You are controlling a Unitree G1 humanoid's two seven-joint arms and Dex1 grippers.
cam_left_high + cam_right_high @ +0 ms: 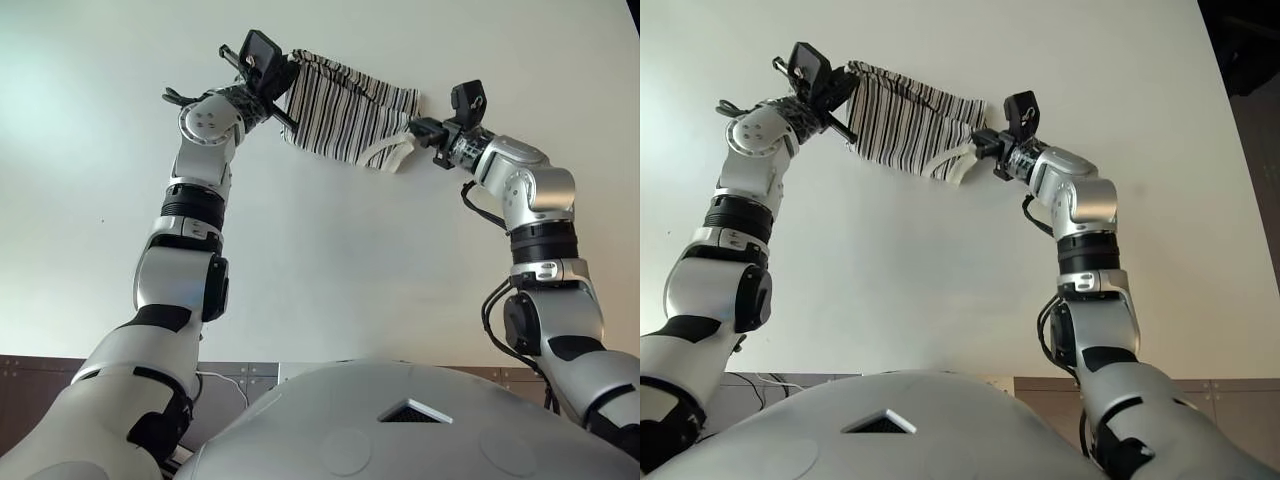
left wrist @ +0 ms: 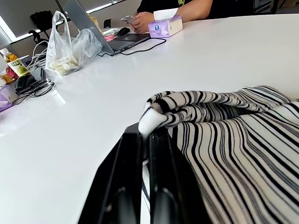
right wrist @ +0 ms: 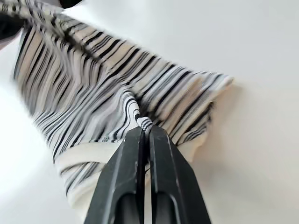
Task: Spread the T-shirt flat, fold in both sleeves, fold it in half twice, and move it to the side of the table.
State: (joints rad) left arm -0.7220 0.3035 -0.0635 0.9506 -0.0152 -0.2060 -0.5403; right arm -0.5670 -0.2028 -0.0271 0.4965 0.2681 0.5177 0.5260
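Left eye view — striped T-shirt (image 1: 350, 112) spans from left pincer (image 1: 283, 82) to right pincer (image 1: 420, 128), far out on the white counter (image 1: 350, 270).
Right eye view: same span, with a white hem loop (image 1: 952, 166) hanging loose just beside the right pincer — it could drag and pull the folds open. Left wrist view: left pincer (image 2: 145, 133) clenched on a thin bunched corner; little cloth is caught, so a tug from the far pincer may strip it free. Right wrist view: right pincer (image 3: 145, 130) clamped on a narrow pleat; uneven travel of the two would likely skew the bundle.
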